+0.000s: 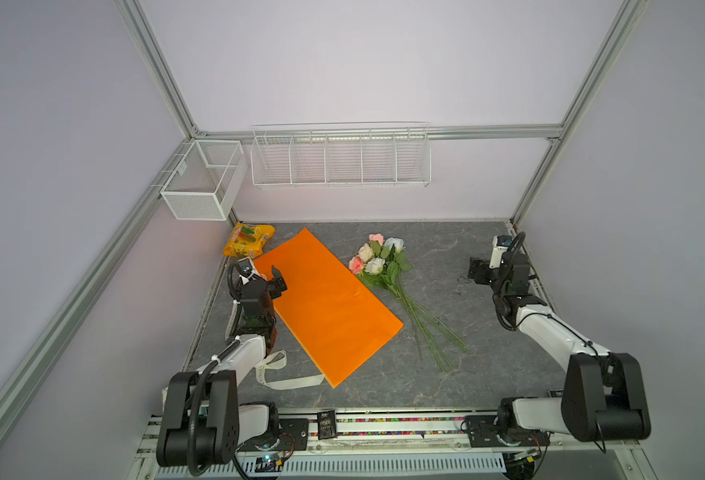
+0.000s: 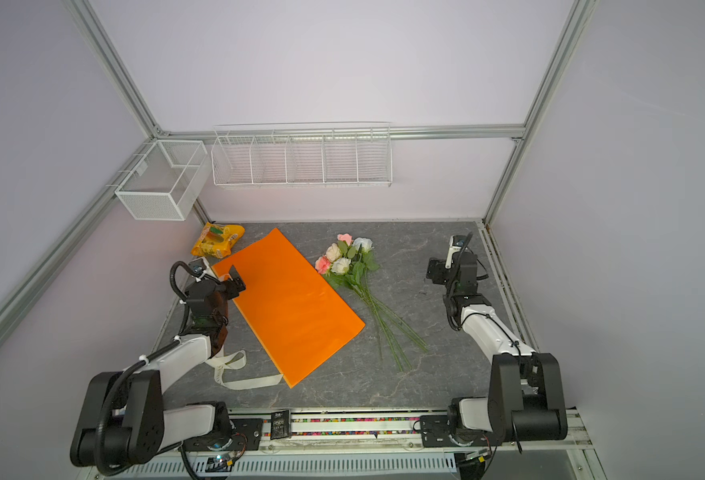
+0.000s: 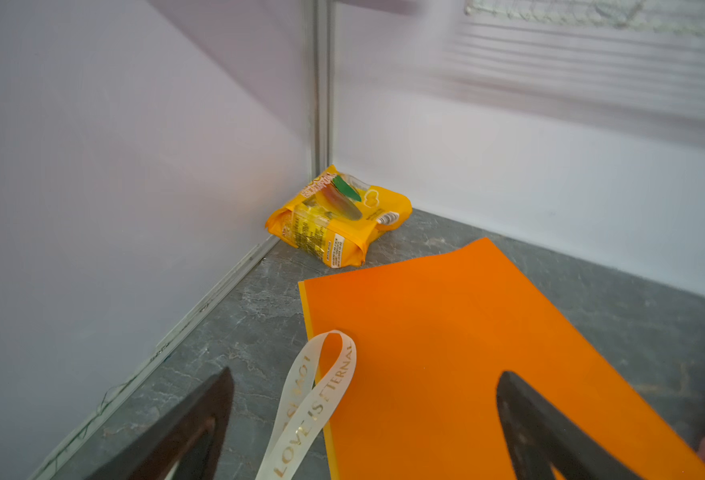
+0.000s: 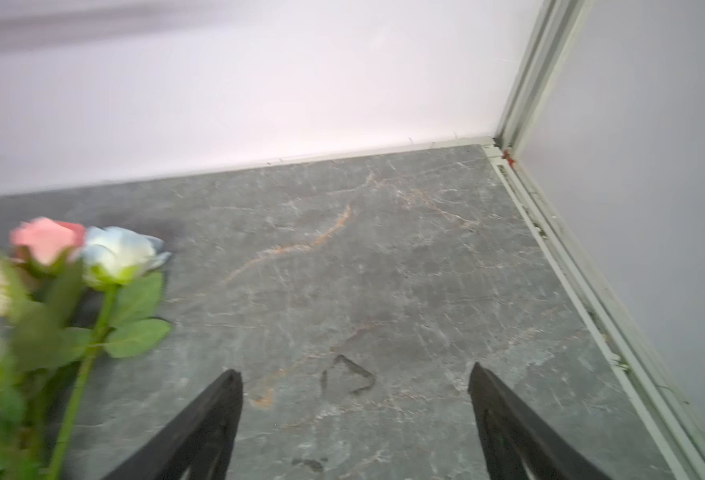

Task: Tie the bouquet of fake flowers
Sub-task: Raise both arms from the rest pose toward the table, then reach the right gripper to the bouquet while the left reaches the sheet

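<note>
Lying flat on the counter [image 1: 446, 257], the orange paper wrap [image 1: 325, 307] has the bouquet of fake flowers [image 1: 384, 266] just beside its right long edge. Left gripper [image 3: 365, 374] over its far-left corner: fully spread, clamping nothing. Right gripper [image 4: 355, 370], well right of it: fully spread, empty

So, the paper sheet [image 1: 325, 307] is laid slantwise across the left half of the table [image 1: 479, 365]. The bouquet of fake flowers [image 1: 384, 266] is set just right of it, heads to the back, stems fanned frontward. A snack packet [image 1: 247, 244] is tucked in the back-left corner. A ribbon [image 1: 284, 380] is curled front-left, touching the sheet's near corner. A wire rack [image 1: 340, 158] is hung on the back wall and a mesh basket [image 1: 201, 183] on the left wall.
</note>
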`<state>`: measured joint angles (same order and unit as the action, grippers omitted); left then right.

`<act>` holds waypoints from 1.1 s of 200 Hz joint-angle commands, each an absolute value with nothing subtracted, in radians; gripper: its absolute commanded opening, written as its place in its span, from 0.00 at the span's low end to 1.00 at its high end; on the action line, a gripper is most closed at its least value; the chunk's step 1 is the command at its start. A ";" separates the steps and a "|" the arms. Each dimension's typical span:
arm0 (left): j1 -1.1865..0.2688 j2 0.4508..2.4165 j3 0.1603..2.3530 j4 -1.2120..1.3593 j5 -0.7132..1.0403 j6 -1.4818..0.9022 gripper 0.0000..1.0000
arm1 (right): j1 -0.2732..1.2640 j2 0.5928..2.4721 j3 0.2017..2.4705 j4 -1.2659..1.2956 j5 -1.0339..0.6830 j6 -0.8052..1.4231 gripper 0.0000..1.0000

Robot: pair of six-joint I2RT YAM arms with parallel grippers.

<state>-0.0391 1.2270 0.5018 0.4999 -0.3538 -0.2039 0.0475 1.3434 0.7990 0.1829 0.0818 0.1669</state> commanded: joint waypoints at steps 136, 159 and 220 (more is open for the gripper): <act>-0.124 1.192 0.631 -0.149 0.336 -0.632 0.99 | 0.563 1.957 1.411 -0.292 -0.369 0.460 0.88; -0.141 1.248 0.630 -0.129 0.354 -0.643 0.99 | 0.578 2.017 1.444 -0.288 -0.395 0.478 0.88; -0.159 1.354 0.671 -0.135 0.435 -0.634 0.97 | 0.576 2.102 1.462 -0.290 -0.341 0.505 0.88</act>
<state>-0.1474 1.3327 0.6376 -0.1329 0.3943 -0.6277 0.5823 2.0720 1.4403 -0.2729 -0.3706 0.4816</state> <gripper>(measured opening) 0.976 0.884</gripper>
